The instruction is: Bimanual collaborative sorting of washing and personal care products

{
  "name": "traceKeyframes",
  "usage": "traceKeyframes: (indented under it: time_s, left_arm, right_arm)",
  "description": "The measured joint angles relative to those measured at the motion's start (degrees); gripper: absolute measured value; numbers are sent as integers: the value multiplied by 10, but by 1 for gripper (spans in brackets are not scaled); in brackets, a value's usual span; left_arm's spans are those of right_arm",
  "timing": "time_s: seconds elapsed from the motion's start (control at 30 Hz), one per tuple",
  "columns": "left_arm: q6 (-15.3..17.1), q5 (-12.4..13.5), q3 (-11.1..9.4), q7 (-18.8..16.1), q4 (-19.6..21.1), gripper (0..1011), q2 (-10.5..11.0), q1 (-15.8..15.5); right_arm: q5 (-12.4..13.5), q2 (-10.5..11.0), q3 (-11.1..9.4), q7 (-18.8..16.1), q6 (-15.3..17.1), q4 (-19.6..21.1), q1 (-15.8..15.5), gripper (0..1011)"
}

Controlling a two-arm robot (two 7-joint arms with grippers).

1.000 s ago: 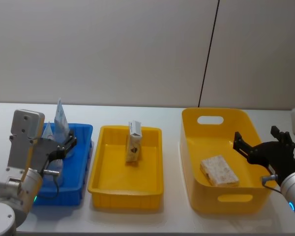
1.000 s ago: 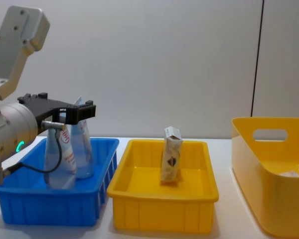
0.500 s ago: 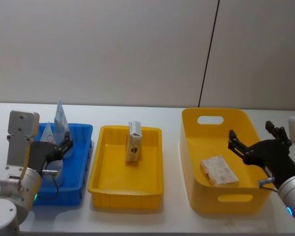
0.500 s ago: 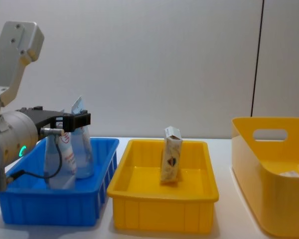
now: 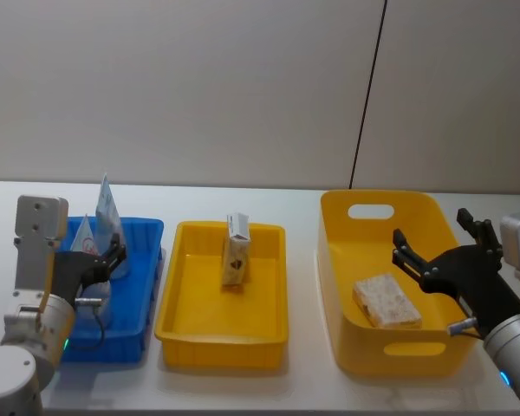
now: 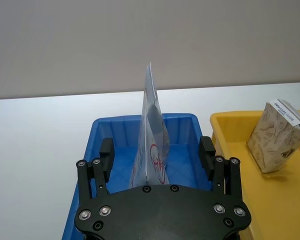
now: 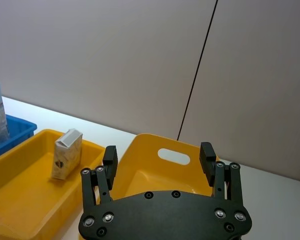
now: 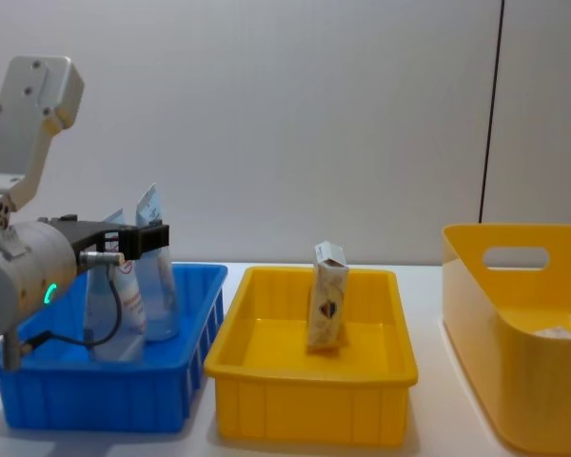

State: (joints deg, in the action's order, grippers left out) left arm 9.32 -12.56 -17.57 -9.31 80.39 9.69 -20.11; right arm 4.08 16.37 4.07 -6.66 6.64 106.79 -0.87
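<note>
We count two pale translucent pouches, flat sealed ends up, standing in the blue plastic bin (image 5: 135, 296); we cannot read their red print. One tall cream carton (image 5: 236, 252) with a dark emblem stands in the shallow yellow tray (image 5: 215, 326). One squat cream carton (image 5: 386, 301) lies in the deep yellow bin (image 5: 330, 253). The left end effector (image 6: 156, 150), released, sits by the pouches. The right end effector (image 7: 159, 151), also released, hangs at the deep bin's right side, above the white desk (image 5: 305, 383).
</note>
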Motion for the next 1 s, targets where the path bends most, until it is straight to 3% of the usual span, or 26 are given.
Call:
traceKeyframes:
  time_s: [0.47, 0.77, 1.0]
  left_arm:
    - [-4, -1, 7, 5, -53, 1001, -22, -23]
    - [-6, -1, 13, 4, -79, 808, -33, -33]
    - [-8, -1, 18, 2, -96, 577, -39, -37]
  right_arm:
    - [-4, 2, 2, -5, -18, -3, -2, 1002]
    - [-5, 2, 3, -6, -22, -4, -2, 1002]
    - [-6, 3, 3, -7, -24, -4, -3, 1002]
